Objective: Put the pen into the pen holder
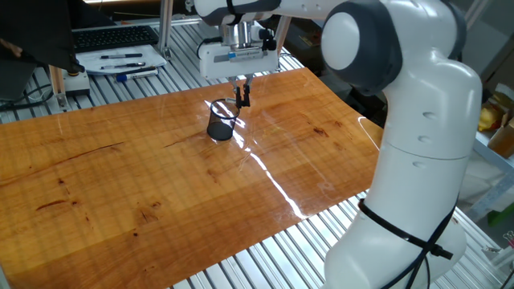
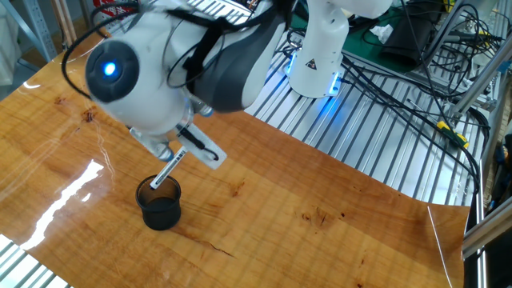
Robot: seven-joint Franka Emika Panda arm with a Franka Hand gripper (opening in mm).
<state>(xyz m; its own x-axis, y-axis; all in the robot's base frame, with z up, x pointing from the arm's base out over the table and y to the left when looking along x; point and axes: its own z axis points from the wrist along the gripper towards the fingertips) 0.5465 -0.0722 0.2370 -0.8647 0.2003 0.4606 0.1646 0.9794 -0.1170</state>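
The pen holder (image 1: 220, 121) is a small black mesh cup with a shiny rim, standing upright on the wooden table (image 1: 161, 185); it also shows in the other fixed view (image 2: 159, 203). My gripper (image 1: 242, 91) hangs just above and beside the cup's rim, shut on the pen. The pen (image 2: 166, 170) is white with dark printing, tilted, with its lower tip at the cup's mouth. In the other fixed view my gripper (image 2: 179, 150) is partly hidden by the arm's wrist.
A white tray with pens (image 1: 120, 62) and a keyboard (image 1: 112, 36) lie beyond the table's far edge. The robot base (image 2: 316, 56) and cables (image 2: 416, 88) stand on the slatted metal bench. The arm's big white body (image 1: 418, 160) rises at the table's right edge.
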